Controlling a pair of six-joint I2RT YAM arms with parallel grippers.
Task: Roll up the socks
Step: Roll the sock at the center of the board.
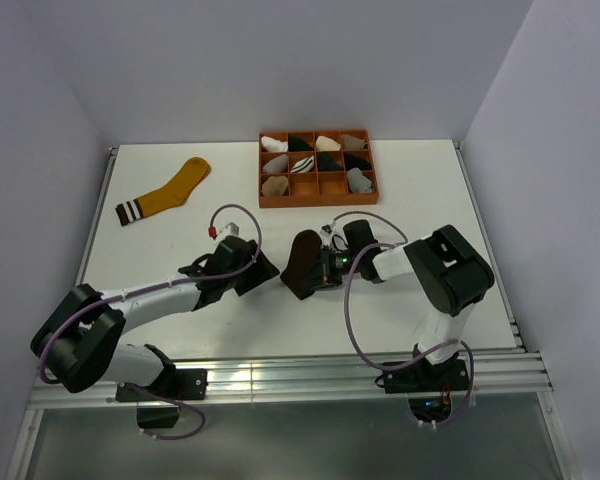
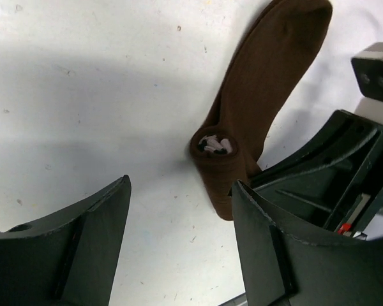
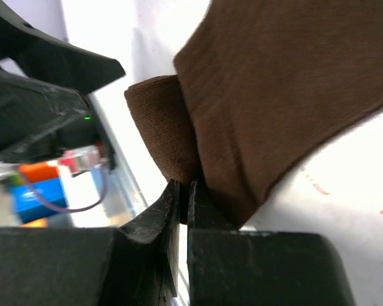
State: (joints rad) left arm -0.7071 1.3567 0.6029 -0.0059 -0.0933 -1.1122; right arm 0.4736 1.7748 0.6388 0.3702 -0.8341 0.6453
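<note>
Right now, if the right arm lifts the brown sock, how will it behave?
Probably floppy: the brown sock lies flat and limp, so its free end should dangle. Likely light, being thin knit. Its rolled end may unwind, since the right end effector seems to pinch only an edge.

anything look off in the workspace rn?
Nothing spilled or damaged. The brown sock at centre is only partly rolled: a small roll with white stripes showing inside, the rest trailing loose. The right gripper pinches its edge; the left gripper is open beside it. The mustard sock lies flat, unrolled, far left.
</note>
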